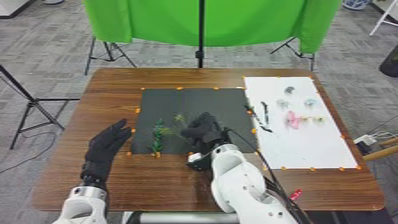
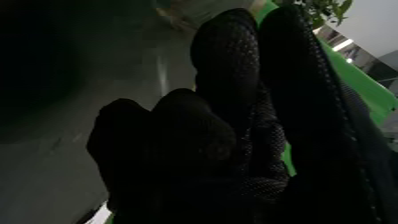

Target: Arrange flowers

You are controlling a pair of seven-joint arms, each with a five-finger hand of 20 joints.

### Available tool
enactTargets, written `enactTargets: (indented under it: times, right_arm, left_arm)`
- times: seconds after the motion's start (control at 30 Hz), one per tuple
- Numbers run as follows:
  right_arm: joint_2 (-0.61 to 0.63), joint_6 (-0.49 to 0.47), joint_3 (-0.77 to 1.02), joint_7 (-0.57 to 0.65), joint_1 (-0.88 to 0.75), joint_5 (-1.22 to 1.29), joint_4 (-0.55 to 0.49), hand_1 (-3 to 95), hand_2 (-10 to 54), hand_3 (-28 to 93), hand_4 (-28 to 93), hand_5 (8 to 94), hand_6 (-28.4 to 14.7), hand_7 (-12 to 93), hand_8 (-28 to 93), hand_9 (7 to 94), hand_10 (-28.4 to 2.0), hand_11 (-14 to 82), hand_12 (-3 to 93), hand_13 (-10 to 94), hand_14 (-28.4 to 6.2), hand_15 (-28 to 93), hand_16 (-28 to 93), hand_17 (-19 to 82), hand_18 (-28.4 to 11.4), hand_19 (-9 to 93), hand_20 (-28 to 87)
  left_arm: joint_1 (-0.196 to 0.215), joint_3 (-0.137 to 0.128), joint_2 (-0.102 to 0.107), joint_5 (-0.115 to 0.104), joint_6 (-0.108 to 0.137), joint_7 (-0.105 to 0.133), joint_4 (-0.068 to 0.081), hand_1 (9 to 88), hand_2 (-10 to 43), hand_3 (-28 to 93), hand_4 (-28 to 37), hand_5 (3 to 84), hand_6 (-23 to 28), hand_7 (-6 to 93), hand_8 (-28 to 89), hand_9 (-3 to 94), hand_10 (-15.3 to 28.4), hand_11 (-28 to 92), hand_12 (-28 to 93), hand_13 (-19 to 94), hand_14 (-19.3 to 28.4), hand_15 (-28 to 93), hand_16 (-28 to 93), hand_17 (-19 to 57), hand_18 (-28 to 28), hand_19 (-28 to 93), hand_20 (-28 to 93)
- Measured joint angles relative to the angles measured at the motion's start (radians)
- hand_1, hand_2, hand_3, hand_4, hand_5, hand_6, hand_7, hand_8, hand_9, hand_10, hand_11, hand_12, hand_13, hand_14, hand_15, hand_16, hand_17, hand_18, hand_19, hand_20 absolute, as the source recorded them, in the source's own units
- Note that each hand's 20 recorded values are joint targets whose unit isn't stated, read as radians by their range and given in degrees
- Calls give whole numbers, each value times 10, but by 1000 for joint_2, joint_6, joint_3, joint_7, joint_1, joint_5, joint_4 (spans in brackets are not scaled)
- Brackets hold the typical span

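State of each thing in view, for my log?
Dark rectangular mat: flat, taped at its edges
White rectangular sheet: flat, taped
Black-gloved left hand: open
Black-gloved right hand: over the mat
Green leafy stem: upright or lying, cannot tell
Small pink piece: on the sheet
Green cloth backdrop: hanging

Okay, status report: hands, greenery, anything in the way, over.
Left hand open, at table's left. Right hand above dark mat, holding a sprig. Green sprig on mat between hands. No obstacle seen: paler sprig is in right hand.
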Motion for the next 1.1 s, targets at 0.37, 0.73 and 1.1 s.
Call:
enactTargets:
  times: [0.37,0.73,1.1]
  right_arm:
    - [-1,1,-7,-16,0,20,16,817,-95,-283,355,767,-31,297,156,883,-116,402,259,922,-17,583,345,667,-116,932,588]
    - [-1,11,-21,-46,5,21,27,792,-95,-281,385,756,-30,267,142,873,-114,399,259,918,-21,573,350,658,-119,932,573]
    - [67,11,67,-105,-62,-10,-128,404,-95,618,-138,706,-27,222,-69,796,-151,254,241,830,-63,578,334,564,-148,932,545]
  left_arm:
    - [-7,3,0,1,-9,-9,3,241,-5,646,-242,457,32,84,-58,443,123,148,146,358,147,106,37,76,123,86,221]
    - [-15,9,0,2,-16,-13,7,240,-6,647,-242,456,31,85,-58,444,122,148,147,357,146,105,37,75,124,86,221]
    - [-3,0,-1,2,-19,-14,5,240,-7,649,-243,457,31,84,-58,444,122,148,147,358,147,105,37,75,124,85,220]
